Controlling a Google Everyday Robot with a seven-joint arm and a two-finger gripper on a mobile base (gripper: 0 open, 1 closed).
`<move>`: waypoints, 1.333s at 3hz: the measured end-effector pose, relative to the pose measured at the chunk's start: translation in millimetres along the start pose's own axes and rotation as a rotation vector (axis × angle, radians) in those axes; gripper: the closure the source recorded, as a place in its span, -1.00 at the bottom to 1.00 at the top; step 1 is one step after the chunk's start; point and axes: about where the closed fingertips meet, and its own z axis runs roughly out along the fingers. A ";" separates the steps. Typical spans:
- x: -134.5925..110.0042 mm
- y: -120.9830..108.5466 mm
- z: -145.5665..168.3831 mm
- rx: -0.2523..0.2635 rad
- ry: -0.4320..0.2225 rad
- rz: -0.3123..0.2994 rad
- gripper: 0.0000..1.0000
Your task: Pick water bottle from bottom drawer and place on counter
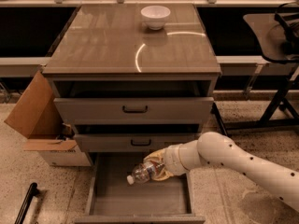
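Where the bottom drawer (140,197) opens, the claw (158,168) clasps clear water bottle (140,173).

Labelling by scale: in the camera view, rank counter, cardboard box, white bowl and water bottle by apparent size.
counter
cardboard box
white bowl and water bottle: too alike to rank; bowl farther.
The gripper holds the bottle over the bottom drawer.
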 end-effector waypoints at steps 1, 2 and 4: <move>-0.4 -0.2 0.6 -0.001 -0.001 -0.001 1.00; -5.7 -16.6 -11.4 0.017 0.020 -0.016 1.00; -48.2 -98.4 -125.9 0.085 0.098 -0.079 1.00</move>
